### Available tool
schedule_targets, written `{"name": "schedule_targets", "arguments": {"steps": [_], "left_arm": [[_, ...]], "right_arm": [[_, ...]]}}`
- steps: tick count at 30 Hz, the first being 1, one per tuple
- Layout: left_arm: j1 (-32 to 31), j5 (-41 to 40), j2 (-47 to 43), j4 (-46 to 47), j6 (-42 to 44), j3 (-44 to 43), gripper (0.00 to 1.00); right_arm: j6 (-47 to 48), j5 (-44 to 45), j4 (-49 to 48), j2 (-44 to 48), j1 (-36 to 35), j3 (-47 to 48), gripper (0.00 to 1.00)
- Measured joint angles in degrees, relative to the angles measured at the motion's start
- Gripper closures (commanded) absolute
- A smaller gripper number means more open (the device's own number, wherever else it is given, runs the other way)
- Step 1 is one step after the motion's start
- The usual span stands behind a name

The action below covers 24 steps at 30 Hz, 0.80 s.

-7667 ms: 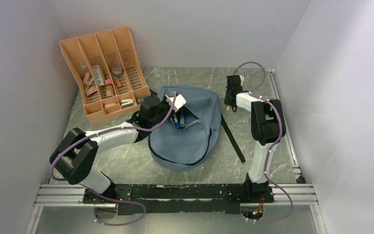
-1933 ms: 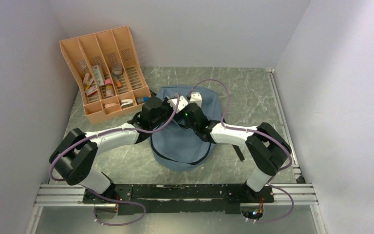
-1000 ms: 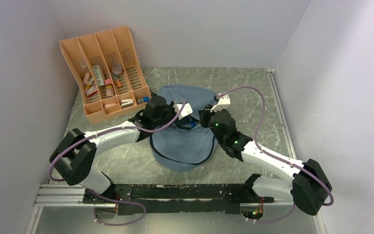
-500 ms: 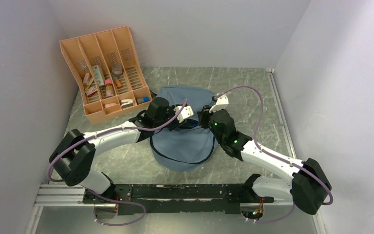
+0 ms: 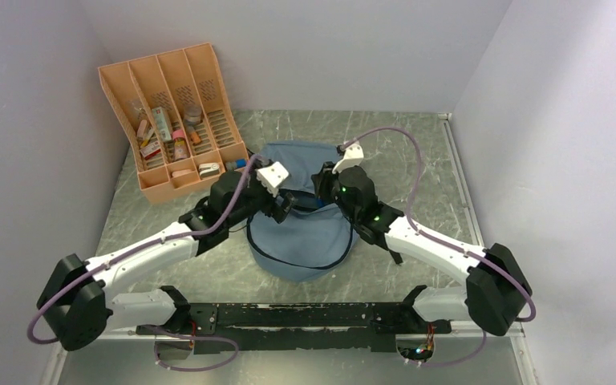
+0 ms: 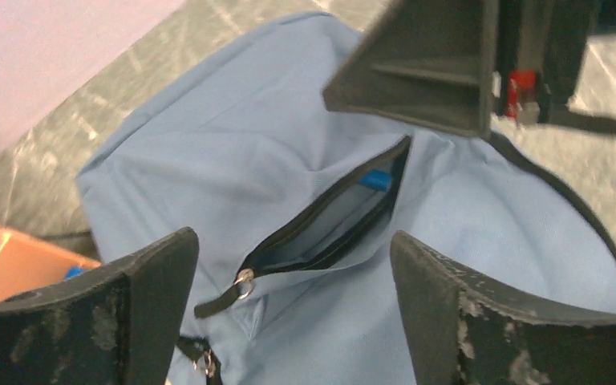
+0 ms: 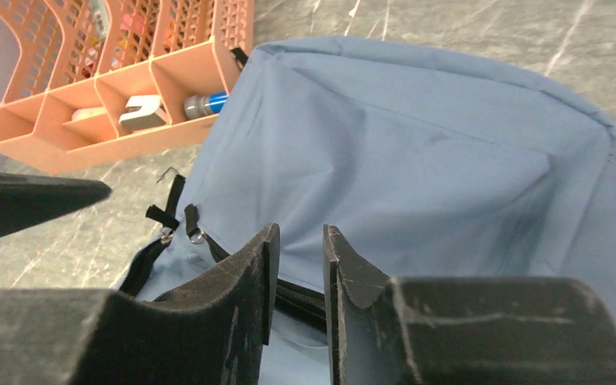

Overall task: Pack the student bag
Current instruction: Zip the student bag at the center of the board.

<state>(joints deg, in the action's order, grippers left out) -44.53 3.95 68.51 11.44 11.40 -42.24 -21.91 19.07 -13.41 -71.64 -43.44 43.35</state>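
From above, the bag [image 5: 301,233] lies mid-frame on the bench [image 5: 425,144], with the rack [image 5: 172,120] at the upper left. Both arms reach in over the bag's upper half. Your left fingers [image 5: 282,204] come from the left and your right fingers [image 5: 323,186] from the right, and the two sets are near each other.

In the left wrist view, your left fingers are spread wide and hold nothing; the bag fills the frame between them. The pocket [image 6: 329,216] gapes as a dark-edged slit. Its long axis runs from lower left to upper right. The zip pull [image 6: 245,281] sits at the lower-left end, just inside the finger on the frame's left. A blue item [image 6: 377,178] shows inside near the upper end. The right fingers hang as a dark wedge at the top of the frame, over that upper end.

In the right wrist view, your right fingers stand nearly together, with a narrow gap showing blue cloth. You cannot tell whether they pinch anything. The bag spreads ahead and to the right, and the rack is at the upper left.

The slit's line likely decides the next move, and the left arm looks nearer the pull.
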Motion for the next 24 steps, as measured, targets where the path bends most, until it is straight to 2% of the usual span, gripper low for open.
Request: {"name": "schedule_targets", "arguments": {"steps": [5, 11, 16, 24], "left_arm": [[2.4, -10.9, -2.0, -2.1, -14.7, -0.7, 0.03], [13.7, -13.9, 3.4, -11.4, -32.1, -6.1, 0.06], [16.3, -13.9, 4.6, -15.3, -39.2, -5.1, 0.06], [17.3, -13.9, 4.7, -16.5, -43.0, -3.8, 0.07]], "right_arm": [[-0.6, -3.6, -0.4, -4.9, 0.0, 2.3, 0.73], [-0.5, -9.5, 0.8, -10.6, 0.0, 5.0, 0.74], [0.0, -12.4, 2.8, -11.8, 0.0, 4.4, 0.74], [0.0, -12.7, 4.2, -11.4, 0.0, -3.1, 0.72]]}}
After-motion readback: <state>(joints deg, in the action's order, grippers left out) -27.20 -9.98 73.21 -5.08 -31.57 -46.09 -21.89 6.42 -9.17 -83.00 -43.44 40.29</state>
